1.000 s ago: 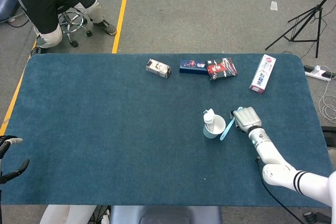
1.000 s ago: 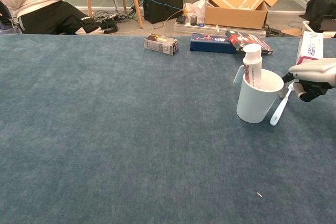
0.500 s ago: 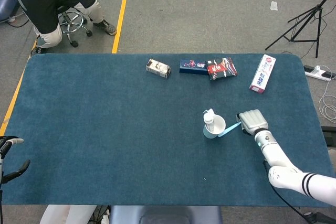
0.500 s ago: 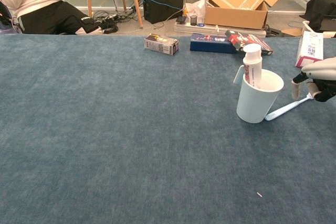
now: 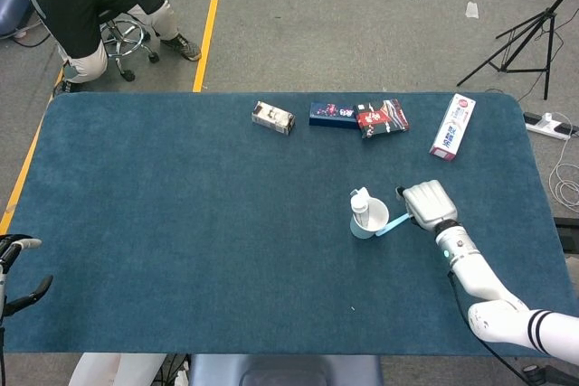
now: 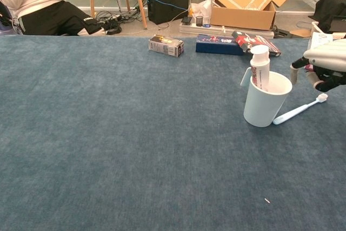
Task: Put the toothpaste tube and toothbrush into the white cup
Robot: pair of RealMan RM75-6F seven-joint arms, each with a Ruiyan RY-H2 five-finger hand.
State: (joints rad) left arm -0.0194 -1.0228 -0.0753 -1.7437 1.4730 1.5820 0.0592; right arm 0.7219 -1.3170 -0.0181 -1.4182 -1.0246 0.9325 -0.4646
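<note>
White cup [image 6: 265,104] already holding toothpaste tube [image 6: 260,67]; toothbrush [image 6: 299,111] outside on desk [image 6: 108,133], leaning against cup. Right hand [image 6: 324,66] just above, fingers apart, empty. Half done.

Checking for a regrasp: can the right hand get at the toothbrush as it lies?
Probably yes: the right hand hovers just above the toothbrush, which lies on the table against the cup, nothing between.

cups: 1 white cup [image 6: 264,105]
toothpaste tubes: 1 [image 6: 260,67]
toothbrushes: 1 [image 6: 299,110]
boxes on table: 4, e.g. white box [image 5: 452,127]
hands: 2, right hand [image 5: 427,203], left hand [image 5: 18,270]
</note>
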